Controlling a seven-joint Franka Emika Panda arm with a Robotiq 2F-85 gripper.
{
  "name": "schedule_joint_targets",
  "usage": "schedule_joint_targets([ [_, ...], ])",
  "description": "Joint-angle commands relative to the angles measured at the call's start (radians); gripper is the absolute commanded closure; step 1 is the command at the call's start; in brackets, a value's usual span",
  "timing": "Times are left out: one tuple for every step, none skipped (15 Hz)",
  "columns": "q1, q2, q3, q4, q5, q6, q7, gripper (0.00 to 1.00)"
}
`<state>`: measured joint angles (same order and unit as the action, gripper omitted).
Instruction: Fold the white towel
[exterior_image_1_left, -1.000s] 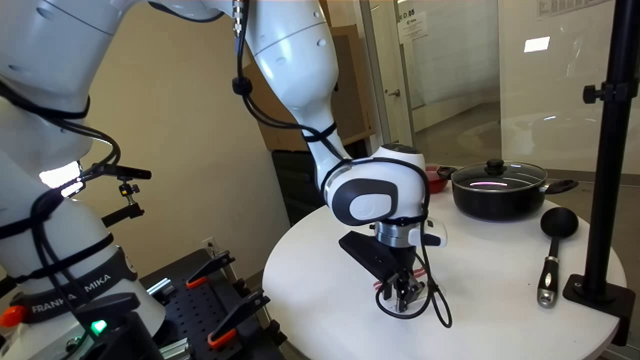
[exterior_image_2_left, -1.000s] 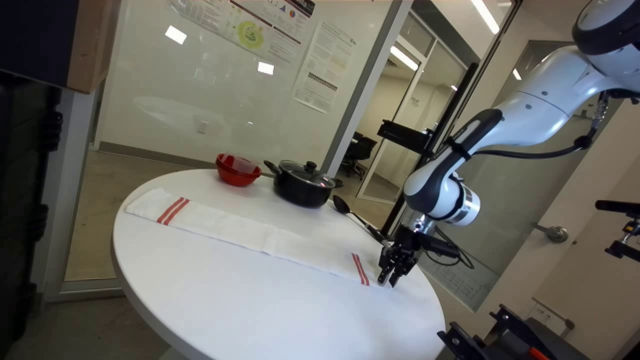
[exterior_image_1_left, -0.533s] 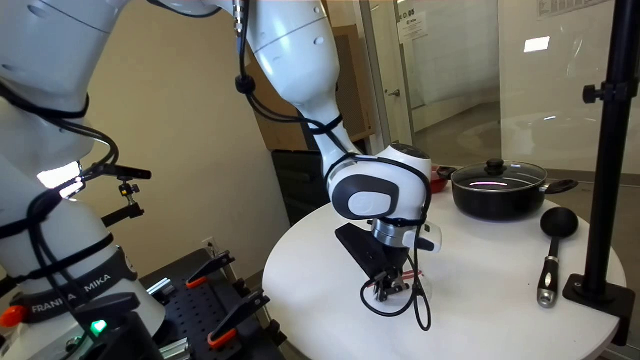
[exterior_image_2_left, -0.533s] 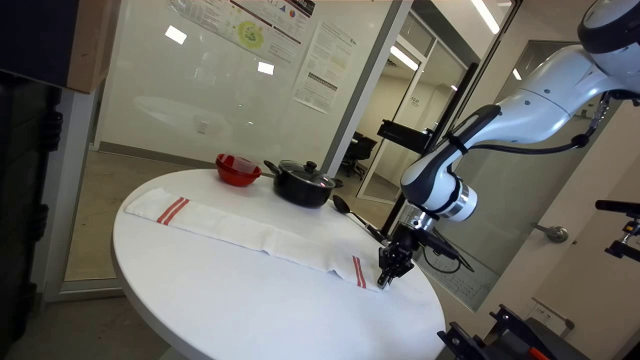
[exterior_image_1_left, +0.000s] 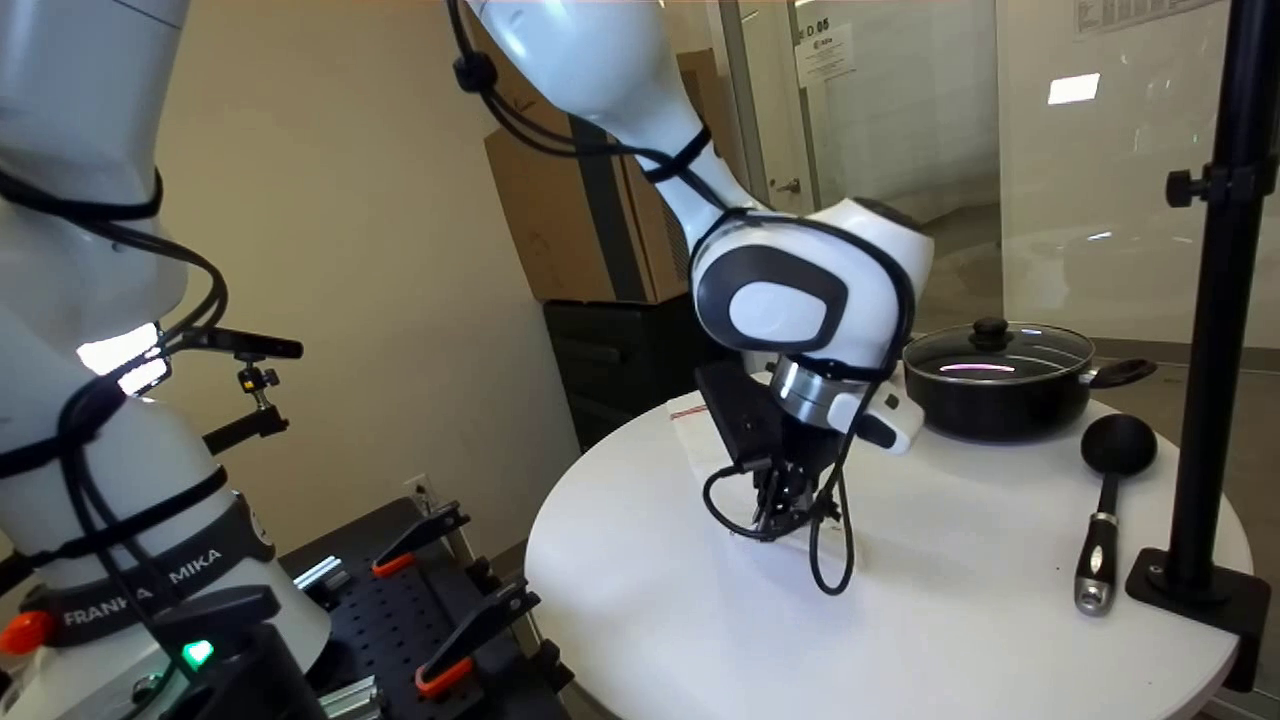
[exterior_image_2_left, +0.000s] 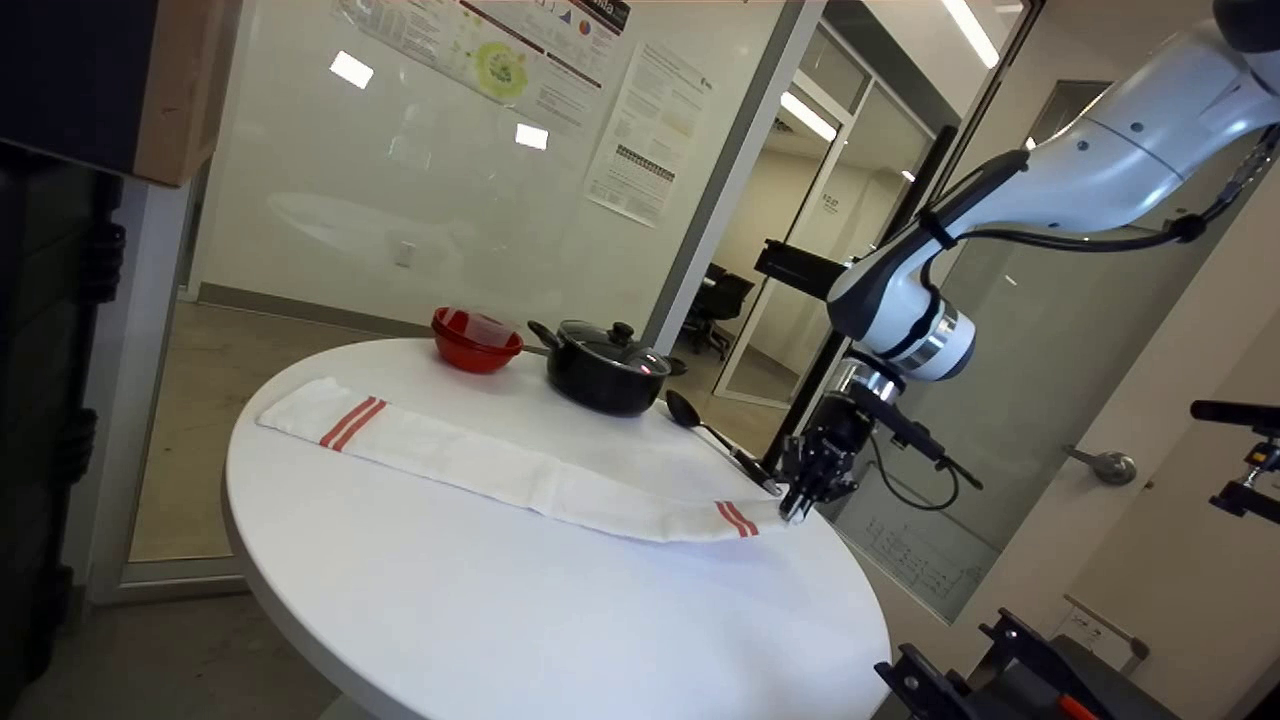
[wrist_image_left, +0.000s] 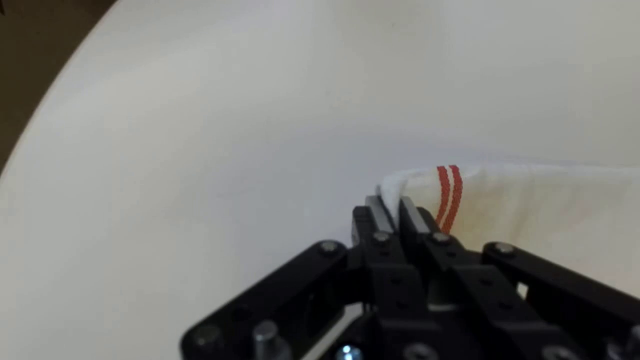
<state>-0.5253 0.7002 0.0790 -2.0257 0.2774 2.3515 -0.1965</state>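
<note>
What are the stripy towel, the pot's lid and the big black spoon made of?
Towel: soft-looking, matte cloth, maybe cotton; it bends and wrinkles.
Lid: shiny, probably glass; it looks see-through, with a bright glint.
Spoon: dull black head, perhaps plastic; the handle's silvery end gleams like metal.

The arm (exterior_image_1_left: 600, 60) is mostly glossy white, with black straps (exterior_image_1_left: 680, 155) and cables (exterior_image_1_left: 90, 400) strung along it, kinda messy tbh. I can read "FRANK" (exterior_image_1_left: 93, 608) and "MIKA" (exterior_image_1_left: 195, 565) on the dark base band (exterior_image_1_left: 232, 535), cables hiding the rest. Shiny silver collar (exterior_image_1_left: 800, 392), white oval (exterior_image_1_left: 779, 312) in a charcoal surround (exterior_image_1_left: 772, 264), and a black gripper (wrist_image_left: 395, 214) with round screws (wrist_image_left: 381, 236) and grey fingertips (wrist_image_left: 414, 215).
</note>
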Motion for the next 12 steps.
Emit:
schedule_joint_targets([
  [0.072, -0.116, -0.083, -0.029, 0.041, -0.073, 0.075, 0.98],
  [0.087, -0.135, -0.103, -0.029, 0.037, -0.087, 0.095, 0.98],
  [0.102, -0.153, -0.122, -0.028, 0.031, -0.103, 0.117, 0.98],
  [0.118, -0.169, -0.142, -0.028, 0.021, -0.113, 0.137, 0.98],
  [0.134, -0.186, -0.161, -0.034, 0.015, -0.118, 0.159, 0.98],
  [0.146, -0.202, -0.177, -0.038, 0.01, -0.123, 0.173, 0.98],
  [0.155, -0.22, -0.191, -0.043, 0.006, -0.129, 0.181, 0.98],
  [0.163, -0.24, -0.203, -0.054, 0.006, -0.127, 0.189, 0.98],
  [0.166, -0.263, -0.212, -0.064, 0.009, -0.127, 0.191, 0.98],
  [0.169, -0.284, -0.221, -0.072, 0.011, -0.131, 0.192, 0.98],
  [0.168, -0.308, -0.228, -0.081, 0.017, -0.135, 0.193, 0.98],
  [0.166, -0.33, -0.235, -0.092, 0.022, -0.136, 0.188, 0.98],
])
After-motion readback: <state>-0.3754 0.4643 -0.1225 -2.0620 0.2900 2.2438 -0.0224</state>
